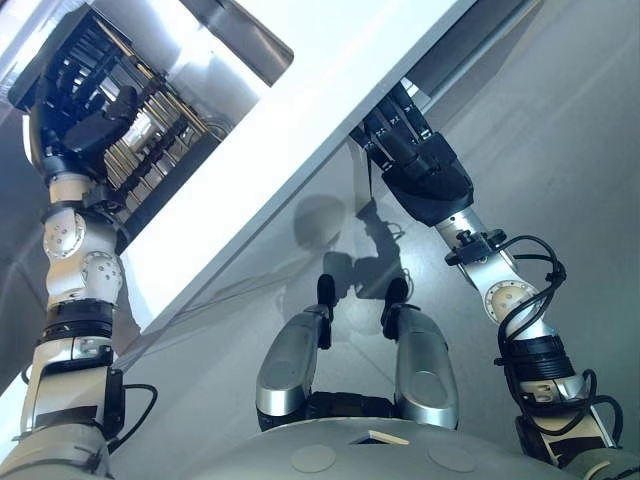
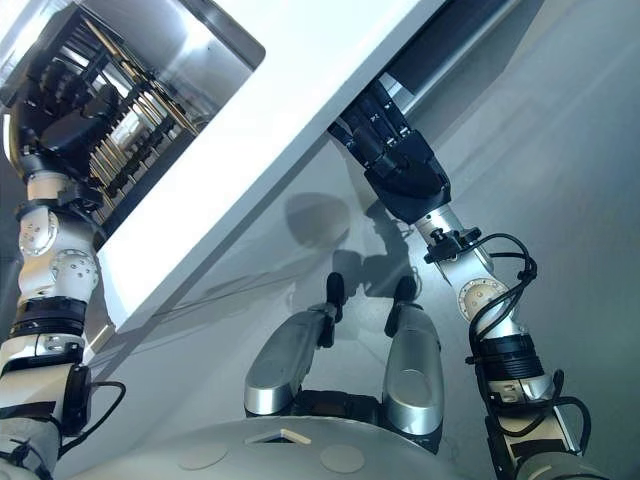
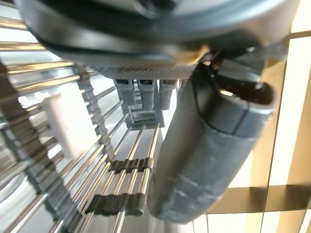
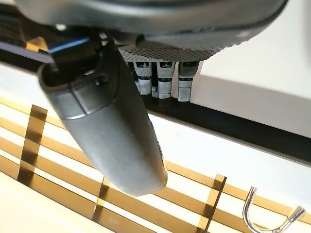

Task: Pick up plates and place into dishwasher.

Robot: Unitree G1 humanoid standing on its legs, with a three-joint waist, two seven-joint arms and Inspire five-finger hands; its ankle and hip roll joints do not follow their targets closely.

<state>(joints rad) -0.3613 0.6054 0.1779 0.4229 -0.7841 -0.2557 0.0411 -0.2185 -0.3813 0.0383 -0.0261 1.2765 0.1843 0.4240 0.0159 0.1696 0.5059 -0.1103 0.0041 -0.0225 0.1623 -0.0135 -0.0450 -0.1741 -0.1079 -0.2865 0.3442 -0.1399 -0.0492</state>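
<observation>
L hand over dishwasher rack.

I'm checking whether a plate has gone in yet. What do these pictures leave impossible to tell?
- Dishwasher rack: the left hand covers part of it and the white counter cuts it off, so plates can't be confirmed.
- Right hand: its fingertips reach under the counter edge.
- White block among the tines: too blurred to identify.

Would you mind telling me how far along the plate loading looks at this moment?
I can see nothing finished: no plate is recognisable in the dishwasher rack. In hand, nothing: the left hand hangs over the rack with relaxed fingers holding nothing, and the right hand reaches under the white counter edge, also without a plate. Left: picking up plates and racking them.
</observation>
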